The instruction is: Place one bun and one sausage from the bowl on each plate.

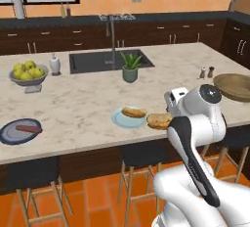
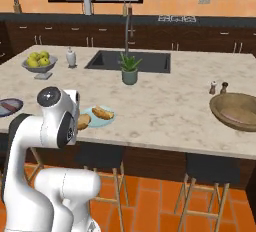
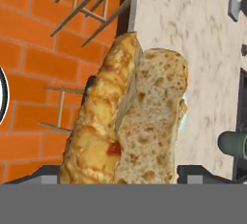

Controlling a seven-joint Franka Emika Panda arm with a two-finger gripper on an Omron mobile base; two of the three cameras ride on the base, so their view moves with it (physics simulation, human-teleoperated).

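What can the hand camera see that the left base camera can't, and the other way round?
Hand view: the crumbly cut face of the held bun, up close between the tips of the gripper. Left base view: the dark plate with a sausage, the pale plate with another bun, and the wooden bowl. Both: the held bun, the counter and the potted plant.

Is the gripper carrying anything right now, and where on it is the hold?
Yes: a bun sits between the fingers, gripped at one end, its length sticking out beyond them.
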